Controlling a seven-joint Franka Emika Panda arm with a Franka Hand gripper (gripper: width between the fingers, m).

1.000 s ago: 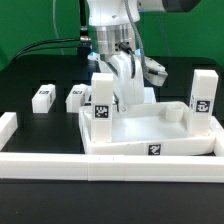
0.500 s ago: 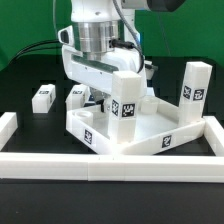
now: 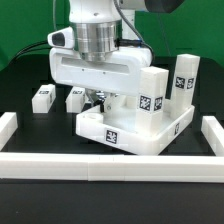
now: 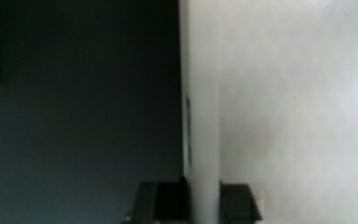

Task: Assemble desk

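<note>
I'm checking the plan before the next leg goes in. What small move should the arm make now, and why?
Probably rotate the tabletop square to the front rail: the gripper clamps its wall, and it sits skewed, one corner toward that rail.

The tabletop [image 3: 142,141] is white, with black-and-white square tags on its near walls. The two upright legs [image 3: 152,98] at its right are white with the same tags, as are the two loose legs [image 3: 42,97] at the far left. The table [image 3: 25,85] is black, the border rails [image 3: 100,166] white and the backdrop [image 3: 20,25] green. The arm [image 3: 95,68] is white and silver-grey. The gripper [image 4: 197,202] has black fingertips [image 4: 158,202].
</note>
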